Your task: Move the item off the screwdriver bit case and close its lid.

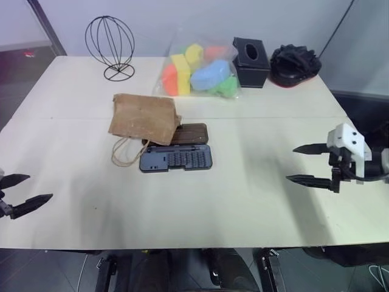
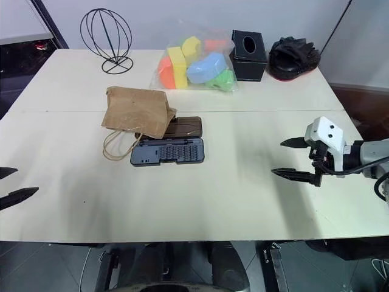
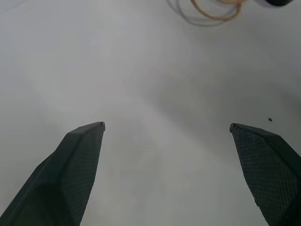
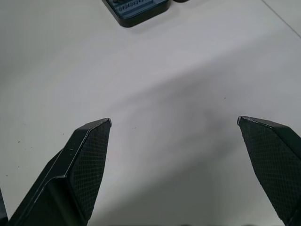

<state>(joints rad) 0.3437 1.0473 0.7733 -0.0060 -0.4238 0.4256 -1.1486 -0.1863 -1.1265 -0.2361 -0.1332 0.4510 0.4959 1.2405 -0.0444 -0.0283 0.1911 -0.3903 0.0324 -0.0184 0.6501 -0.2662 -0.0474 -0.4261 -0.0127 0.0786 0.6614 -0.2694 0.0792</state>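
The case (image 1: 176, 157) is seen lying open near the middle of the table (image 1: 255, 201), its dark grey base toward the robot and its brownish lid (image 1: 189, 133) folded back flat behind it. The bag (image 1: 144, 117) is laid over the lid's left part, with its twine handles (image 1: 124, 152) trailing onto the table beside the base. No writing can be read on any of them.

A corner of the base is caught in the right wrist view, while a twine loop is caught in the left wrist view.

The left gripper (image 1: 18, 193) is held wide and empty, well left of the bag. The right gripper (image 1: 311, 164) is likewise spread wide, empty, well right of the case.
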